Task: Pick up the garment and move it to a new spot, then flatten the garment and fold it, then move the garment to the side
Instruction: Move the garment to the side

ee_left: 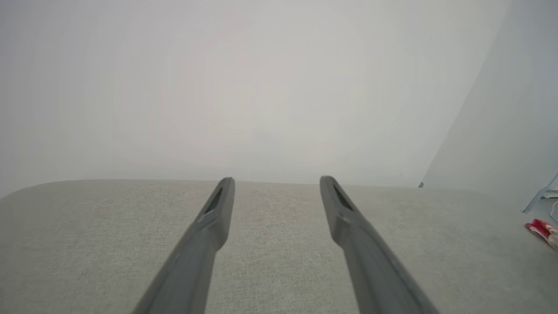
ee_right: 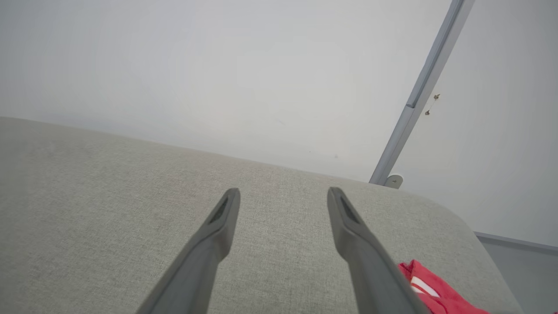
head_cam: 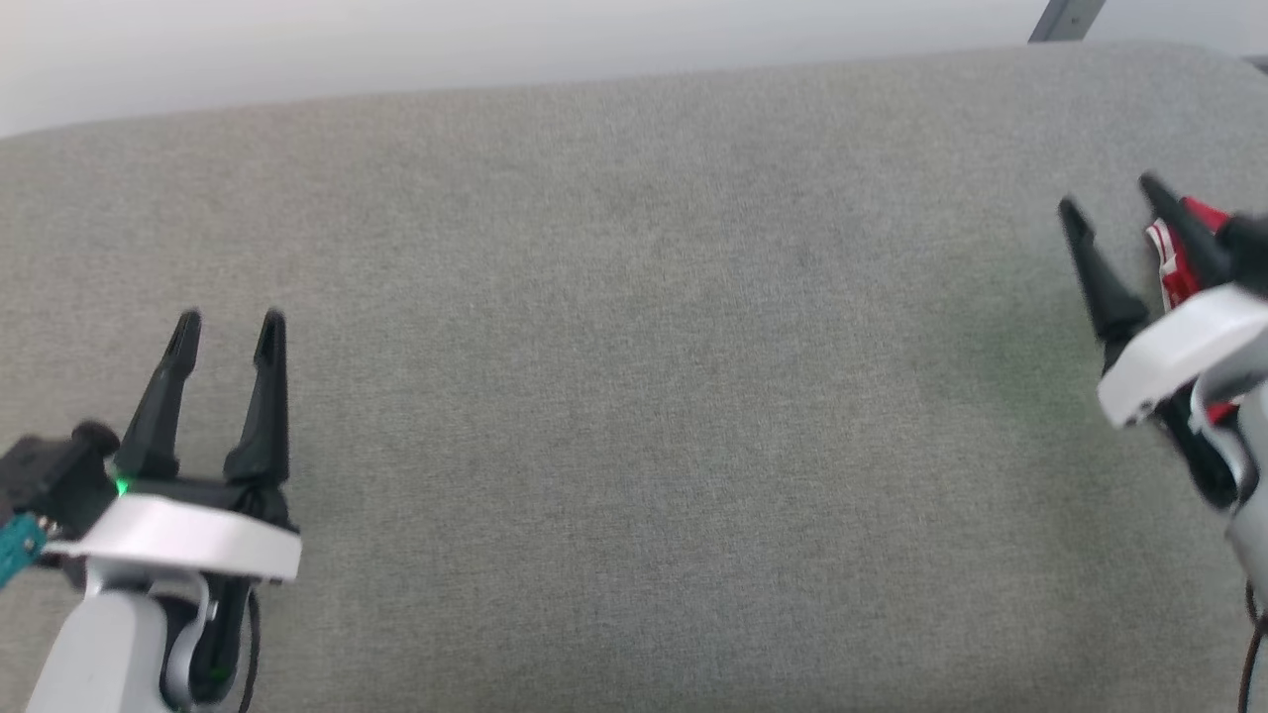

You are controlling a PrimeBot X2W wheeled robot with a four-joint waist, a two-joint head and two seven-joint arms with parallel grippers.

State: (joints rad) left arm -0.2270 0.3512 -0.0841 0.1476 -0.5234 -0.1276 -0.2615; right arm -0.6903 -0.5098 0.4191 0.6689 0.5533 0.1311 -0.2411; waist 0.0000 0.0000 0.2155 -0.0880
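I take this for a bare test room: broad grey woven-fabric padded surface (head_cam: 634, 396), plain white walls (ee_left: 261, 87), slanting grey metal strut (ee_right: 418, 91).

No legible text, label, brand, number or sign anywhere.

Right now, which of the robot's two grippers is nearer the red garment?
The right gripper: the garment lies beside its open jaws, while the left gripper is far across the grey surface.

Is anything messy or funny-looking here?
Yes. The garment looks bunched up near the right end of the grey cushion, beside the open right gripper, instead of lying flat. Nothing looks spilled or broken.
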